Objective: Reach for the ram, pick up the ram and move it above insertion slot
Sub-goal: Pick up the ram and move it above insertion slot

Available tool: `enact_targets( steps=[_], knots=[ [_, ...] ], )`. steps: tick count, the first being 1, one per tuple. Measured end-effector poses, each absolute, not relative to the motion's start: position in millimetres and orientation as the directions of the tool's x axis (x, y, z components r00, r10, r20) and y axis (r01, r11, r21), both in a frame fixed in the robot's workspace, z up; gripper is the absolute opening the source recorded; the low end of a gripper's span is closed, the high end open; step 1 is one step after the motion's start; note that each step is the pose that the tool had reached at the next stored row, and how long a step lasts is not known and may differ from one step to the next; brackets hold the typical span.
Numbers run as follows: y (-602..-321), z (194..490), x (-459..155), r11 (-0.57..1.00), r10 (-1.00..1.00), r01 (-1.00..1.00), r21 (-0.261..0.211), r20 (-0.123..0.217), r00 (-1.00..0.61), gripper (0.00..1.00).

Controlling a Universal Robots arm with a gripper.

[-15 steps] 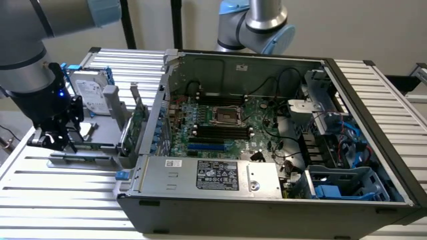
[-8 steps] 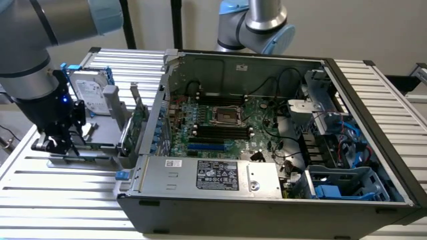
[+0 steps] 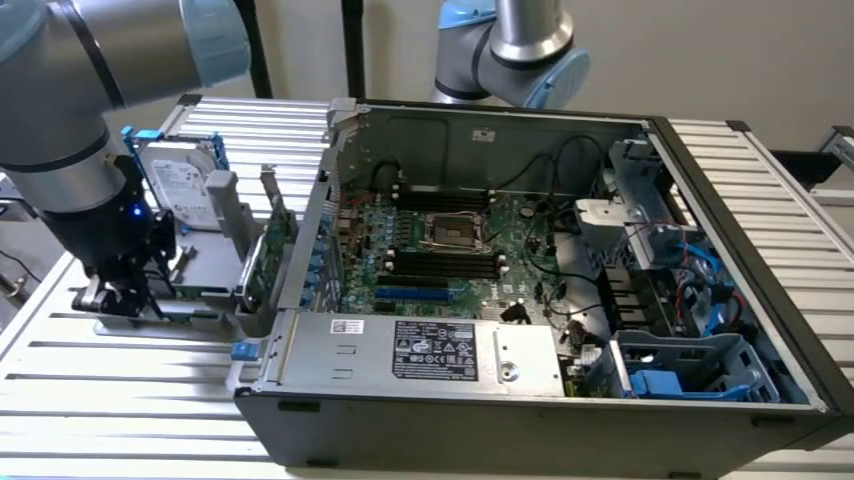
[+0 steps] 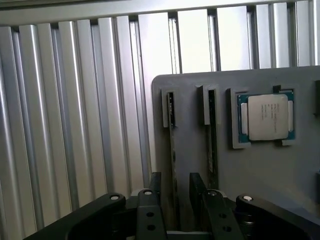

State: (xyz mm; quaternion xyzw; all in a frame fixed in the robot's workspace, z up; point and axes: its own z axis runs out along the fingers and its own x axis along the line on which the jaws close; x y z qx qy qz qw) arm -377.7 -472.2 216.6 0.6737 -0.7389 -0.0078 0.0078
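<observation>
Our fingers (image 4: 155,196) stand open astride the ram (image 4: 173,145), which sits on edge in its gray holder (image 4: 190,125) slot. Just beside them we see another stick (image 4: 212,140) slotted, and farther off a processor (image 4: 267,117) in its pocket.

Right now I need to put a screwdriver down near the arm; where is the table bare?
The ribbed table is bare on the near side of the grey holder, at the exterior view's left of the computer case, and along the case's right side. The holder is crowded: the open gripper straddles the ram there.
</observation>
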Motion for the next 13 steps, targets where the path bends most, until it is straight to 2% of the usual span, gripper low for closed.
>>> enact_targets(
  steps=[13],
  knots=[
    [-470.9,199.4,-377.7,0.079,-0.997,-0.997,0.022,0.001,-0.079,0.36]
  ],
)
